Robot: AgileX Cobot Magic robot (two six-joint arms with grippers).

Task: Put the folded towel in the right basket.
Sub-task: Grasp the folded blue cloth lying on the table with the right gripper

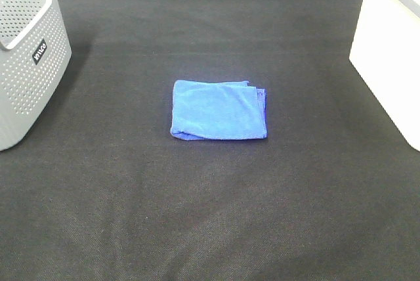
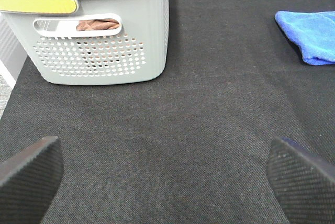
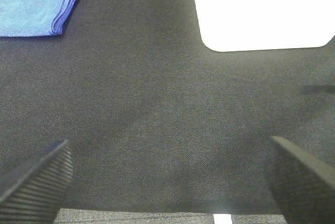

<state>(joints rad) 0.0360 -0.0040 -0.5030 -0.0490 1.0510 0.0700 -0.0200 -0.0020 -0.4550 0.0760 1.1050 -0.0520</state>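
From the high camera: the folded towel [image 1: 219, 110], bright blue, is lying flat pretty much dead centre on the black cloth [image 1: 210, 222] covering the table. The grey basket [image 1: 29, 64] with all the little holes sits at the left edge and the white basket [image 1: 387, 51] at the right edge, both well apart from the towel.

Left wrist camera: the left gripper [image 2: 166, 177] has its jaws spread wide, nothing between them but bare cloth. The grey basket is ahead of it, with some brown cloth [image 2: 97, 24] showing through the handle slot. One corner of the towel pokes into frame.

Right wrist camera: the right gripper [image 3: 167, 179] is also spread wide over bare cloth, holding nothing. The white basket is blown out to a plain white blob here, and the towel lies off to the other side, not touching it.
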